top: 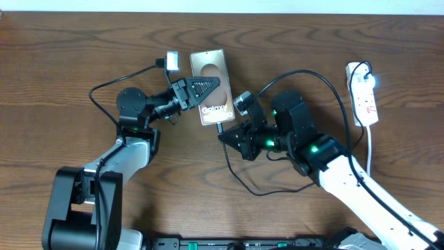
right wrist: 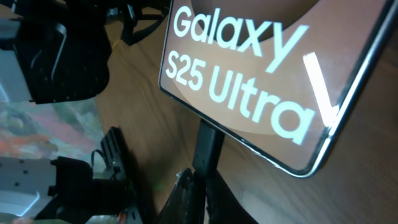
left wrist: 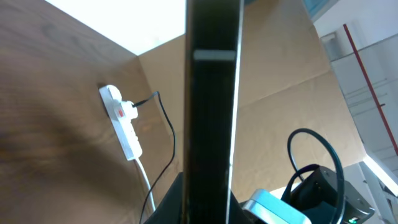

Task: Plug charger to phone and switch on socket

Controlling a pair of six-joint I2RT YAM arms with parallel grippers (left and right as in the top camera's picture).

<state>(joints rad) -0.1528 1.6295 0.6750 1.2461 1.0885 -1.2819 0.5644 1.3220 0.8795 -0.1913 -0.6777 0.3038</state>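
Item: phone (top: 208, 66), upper centre, clamped edgewise by left gripper (top: 210, 86). Item: charger (right wrist: 208, 146) tip, pinched in closed right gripper (right wrist: 198, 190), at phone's lower edge. We push straight, brace phone.

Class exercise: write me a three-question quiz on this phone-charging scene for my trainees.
1. True or false: the phone rests on top of the socket.
2. What grips the phone? A) the left end effector B) a stand C) nothing
3. Fill in: the phone's lettering reads "Galaxy S25 ____".
Key: 1 false; 2 A; 3 Ultra.
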